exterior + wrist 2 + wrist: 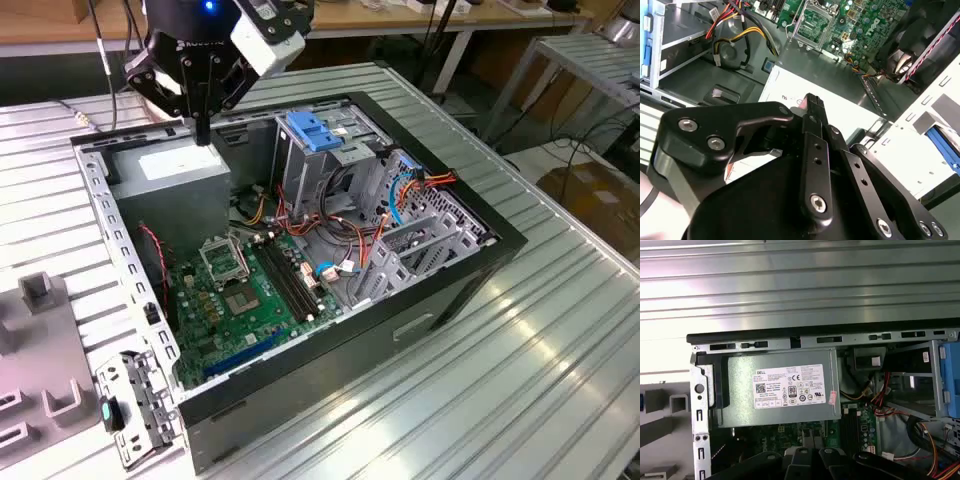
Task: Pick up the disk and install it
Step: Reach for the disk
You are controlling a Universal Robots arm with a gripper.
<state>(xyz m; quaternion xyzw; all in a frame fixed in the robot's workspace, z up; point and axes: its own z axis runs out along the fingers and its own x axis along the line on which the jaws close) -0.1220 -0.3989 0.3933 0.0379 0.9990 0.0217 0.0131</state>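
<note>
Claw (203, 140) closed on nothing, its tips just above the grey power supply (180, 175) in the open computer case (480, 250). The supply's white label (794, 387) carries small print and symbols. A blue plastic carrier (316, 130) sits atop the drive cage (330, 175) — whether it holds the disk I cannot tell

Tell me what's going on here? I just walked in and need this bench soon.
A robot arm is working over an open computer case that lies on its side on the ribbed metal table. Its gripper hangs over the grey power supply, the box with the white sticker, and I see no disk in it. A blue plastic part sits on top of the drive cage; I cannot tell whether it belongs to the disk.
</note>
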